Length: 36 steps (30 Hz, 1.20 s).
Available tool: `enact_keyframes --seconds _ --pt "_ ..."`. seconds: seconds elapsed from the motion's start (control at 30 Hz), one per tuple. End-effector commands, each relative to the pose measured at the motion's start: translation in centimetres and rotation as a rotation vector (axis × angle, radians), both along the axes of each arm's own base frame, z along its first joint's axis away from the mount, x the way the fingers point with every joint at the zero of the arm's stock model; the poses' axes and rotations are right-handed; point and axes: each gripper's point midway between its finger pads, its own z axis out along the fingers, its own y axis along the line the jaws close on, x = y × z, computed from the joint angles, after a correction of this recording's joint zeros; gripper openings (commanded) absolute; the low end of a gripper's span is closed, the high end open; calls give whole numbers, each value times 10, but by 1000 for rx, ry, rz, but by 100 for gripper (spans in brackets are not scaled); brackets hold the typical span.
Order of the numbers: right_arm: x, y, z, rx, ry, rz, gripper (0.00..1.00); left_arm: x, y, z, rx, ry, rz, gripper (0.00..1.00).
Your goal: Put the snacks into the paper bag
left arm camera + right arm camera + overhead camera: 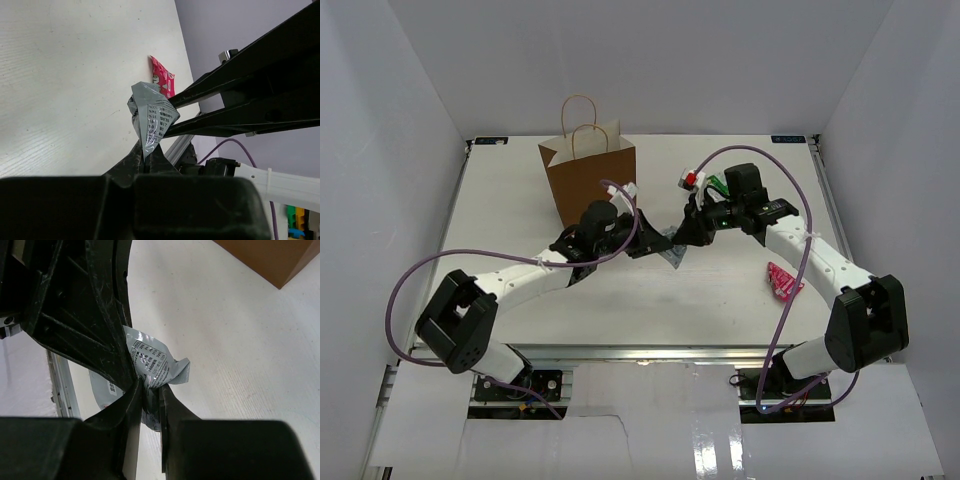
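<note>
Top view, bag: The bag (588,178) stands upright toward the far side of the tabletop (510,220), left of centre, with its handles up.
Top view, tools: The left tool (655,246) and the right tool (688,230) meet tip to tip mid-tabletop, just in front of the bag and to its right.
Top view, silver packet: The silver packet (671,256) sits where the two tools meet, outside the bag.
Top view, red packet: The red packet (782,280) lies flat on the tabletop beside the right arm, well apart from the bag.
Left wrist, left tool: Its jaws are pinched tight on the lower tip of the crumpled silver packet (150,117), which stands up from them, printed side showing.
Left wrist, right tool: Two long black fingers (240,75) reach in from the right and close on the packet's far side.
Left wrist, red packet: It lies on the tabletop beyond the silver one, near the edge.
Right wrist, right tool: Its jaws are drawn almost together and nip the silver packet's edge (155,365).
Right wrist, left tool: Its dark fingers (85,315) come down from the upper left onto the same packet.
Right wrist, bag: A brown corner (270,260) shows at top right, clear of the packet.
</note>
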Motion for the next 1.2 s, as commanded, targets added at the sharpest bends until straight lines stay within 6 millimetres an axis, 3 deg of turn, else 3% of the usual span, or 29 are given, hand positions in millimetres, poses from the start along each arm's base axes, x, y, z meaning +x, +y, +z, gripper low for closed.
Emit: enact_keyframes --seconds 0.0,0.03,0.07,0.13,0.23,0.27,0.37,0.43,0.47,0.57,0.6,0.7,0.77,0.87,0.97,1.1,1.17 --pt "-6 8 30 56 -67 51 25 4 9 21 -3 -91 40 0" --pt "-5 8 34 58 -77 56 32 4 13 22 13 -108 50 0" --pt "-3 8 36 52 -100 63 54 2 19 24 33 -109 62 0" --pt "0 6 41 33 -132 69 78 9 32 22 95 -124 128 0" --pt "22 -1 67 -3 -285 59 94 15 64 26 230 -174 229 0" --pt "28 -3 85 -1 -331 56 95 13 76 23 292 -187 236 0" --pt "42 -16 112 9 -421 55 96 31 121 71 359 -319 367 0" --pt "42 -19 119 28 -436 70 96 40 140 95 403 -392 413 0" --pt "44 -23 117 26 -437 65 96 51 160 123 440 -472 454 0" --pt "43 -28 108 33 -409 67 96 71 195 162 501 -573 505 0" --pt "41 -32 101 31 -390 59 96 77 204 191 526 -654 518 0" --pt "37 -38 92 26 -371 50 96 101 223 205 649 -744 488 0" --pt "36 -47 86 18 -361 29 96 123 233 232 699 -872 443 0" --pt "36 -54 84 17 -354 12 96 128 230 247 706 -990 380 0" --pt "37 -62 79 14 -341 -7 96 140 228 244 724 -1071 296 0" --pt "38 -72 76 6 -339 -27 96 165 224 212 748 -1071 179 0" --pt "37 -75 74 -1 -333 -29 96 166 220 207 724 -1086 129 0"
